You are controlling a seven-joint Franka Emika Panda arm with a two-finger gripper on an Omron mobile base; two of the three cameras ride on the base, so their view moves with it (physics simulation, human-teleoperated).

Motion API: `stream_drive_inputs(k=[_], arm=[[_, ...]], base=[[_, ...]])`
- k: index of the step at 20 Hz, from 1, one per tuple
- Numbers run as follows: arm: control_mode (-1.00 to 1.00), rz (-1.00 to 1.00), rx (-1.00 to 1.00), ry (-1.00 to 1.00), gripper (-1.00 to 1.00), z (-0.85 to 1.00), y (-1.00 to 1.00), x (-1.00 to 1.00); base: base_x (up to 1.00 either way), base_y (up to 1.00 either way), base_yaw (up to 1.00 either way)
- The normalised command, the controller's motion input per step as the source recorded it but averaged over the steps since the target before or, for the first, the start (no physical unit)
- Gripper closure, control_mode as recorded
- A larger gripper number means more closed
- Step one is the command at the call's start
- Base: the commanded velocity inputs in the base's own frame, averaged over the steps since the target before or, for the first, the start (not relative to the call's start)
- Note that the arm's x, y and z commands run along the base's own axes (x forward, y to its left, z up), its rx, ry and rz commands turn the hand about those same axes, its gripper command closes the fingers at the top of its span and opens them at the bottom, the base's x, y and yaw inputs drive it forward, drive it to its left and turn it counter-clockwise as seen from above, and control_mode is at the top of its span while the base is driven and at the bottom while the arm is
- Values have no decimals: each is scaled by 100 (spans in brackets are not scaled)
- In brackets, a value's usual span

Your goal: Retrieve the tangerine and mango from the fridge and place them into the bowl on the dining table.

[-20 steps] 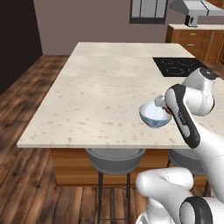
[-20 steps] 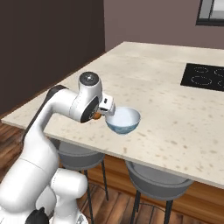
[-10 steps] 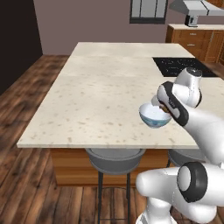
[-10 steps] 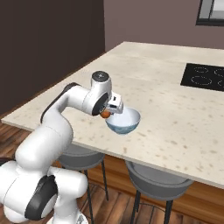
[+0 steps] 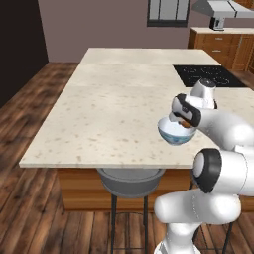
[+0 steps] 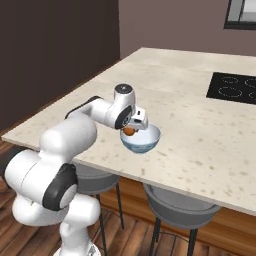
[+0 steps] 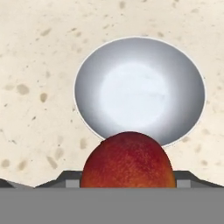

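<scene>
The bowl [image 5: 173, 134] [image 6: 143, 140] [image 7: 140, 89] stands near the front edge of the dining table [image 5: 109, 109] [image 6: 200, 135] [image 7: 35, 65]; its white inside holds nothing. My gripper [image 5: 184, 121] [image 6: 131, 128] [image 7: 127, 177] hangs just above the bowl's near rim, shut on a red-orange mango [image 5: 186, 124] [image 6: 129, 131] [image 7: 127, 162]. In the hand view the mango fills the gap between the fingertips and overlaps the bowl's edge. The tangerine and the fridge are out of view.
A black cooktop [image 5: 208, 74] [image 6: 232, 87] is set into the far part of the table. Grey stools [image 5: 130, 179] [image 6: 180, 205] stand under the table's front edge. Wooden cabinets [image 5: 223, 47] and a range hood [image 5: 223, 7] stand at the back.
The arm's elbow has swung round and the hand has turned. The gripper, still shut on the mango, has crept slightly further over the bowl's rim. The bowl has not moved.
</scene>
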Motion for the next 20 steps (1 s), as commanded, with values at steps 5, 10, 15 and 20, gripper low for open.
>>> stream_drive_inputs(k=[5, 10, 15, 20], arm=[[-100, 4, -4, 8, 100, -32, -23, 53], [-100, 5, -3, 9, 100, -31, -22, 57], [-100, 7, -4, 9, 100, -28, -14, 44], [-100, 7, -4, 9, 100, -37, -15, 39]], base=[[0, 0, 0], [0, 0, 0], [0, 0, 0], [0, 0, 0]])
